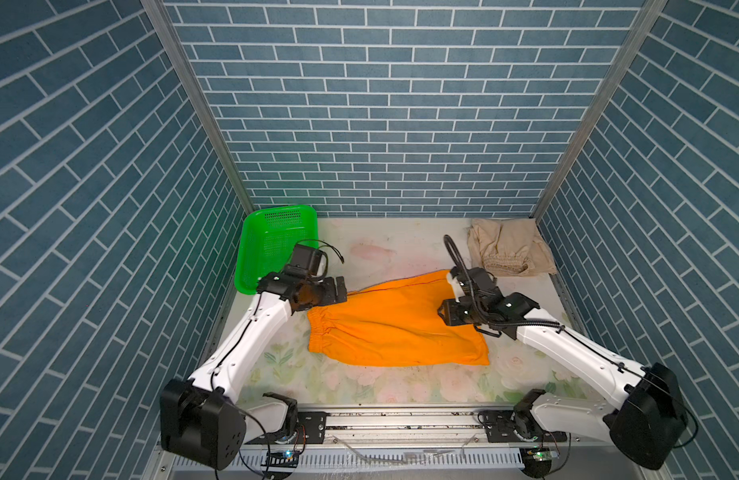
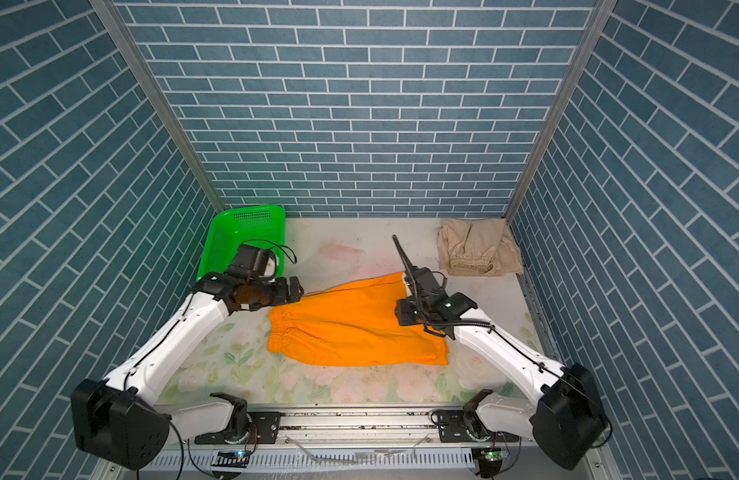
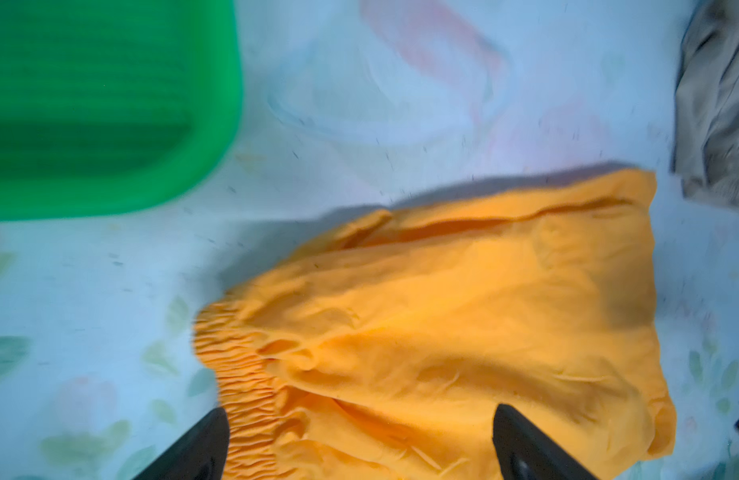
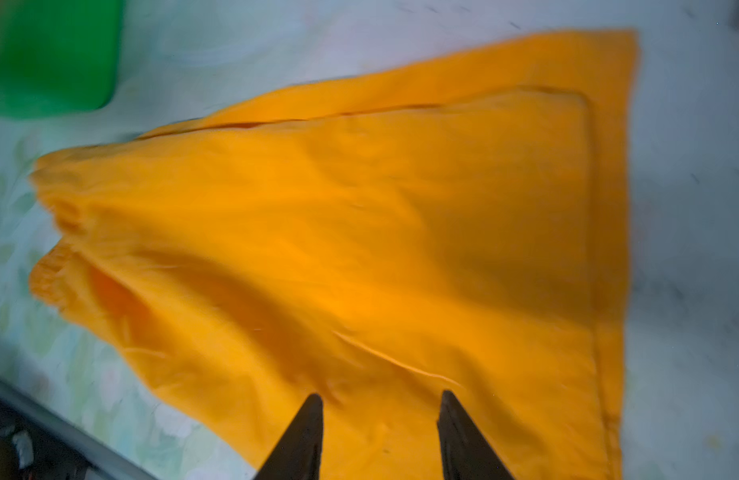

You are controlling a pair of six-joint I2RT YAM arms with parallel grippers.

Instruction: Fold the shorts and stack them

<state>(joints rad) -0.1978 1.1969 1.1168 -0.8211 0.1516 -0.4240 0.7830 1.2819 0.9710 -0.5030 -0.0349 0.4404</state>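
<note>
Front edge: a metal rail (image 1: 401, 420) runs across, with a bare strip of table (image 1: 401, 249) between it and the nearest cloth.

Left gripper (image 3: 359, 451): its black fingers (image 3: 201, 444) stand wide apart with nothing between them. Right gripper (image 4: 384, 436): its tapered black fingers (image 4: 305, 432) are apart by a narrower gap and clamp nothing. Orange cloth shows through the gap. The tips are above the cloth, not touching it.

Orange shorts (image 1: 397, 324): soft matte cloth, lightly creased, lying flat on the middle of the table between the two grippers. The gathered, ribbed waistband lies just beside the left fingers. The straight hems lie on the right fingers' side. An upper layer rests on a lower one, and the lower one's edge shows as a narrow strip along the far side and the hem.

Table: a smooth sheet with a pale flower print and dark specks. Between the green basket and the beige shorts it is bare up to the back wall.

Green basket (image 1: 251, 257): rigid perforated plastic with rounded corners. It sits beyond the left fingers in the far corner against the side wall, clear of the orange shorts.

Beige shorts (image 1: 509, 249): rumpled, with the ribbed waistband towards the near side. They lie beyond the right fingers in the opposite far corner, near the orange shorts but apart from them.
</note>
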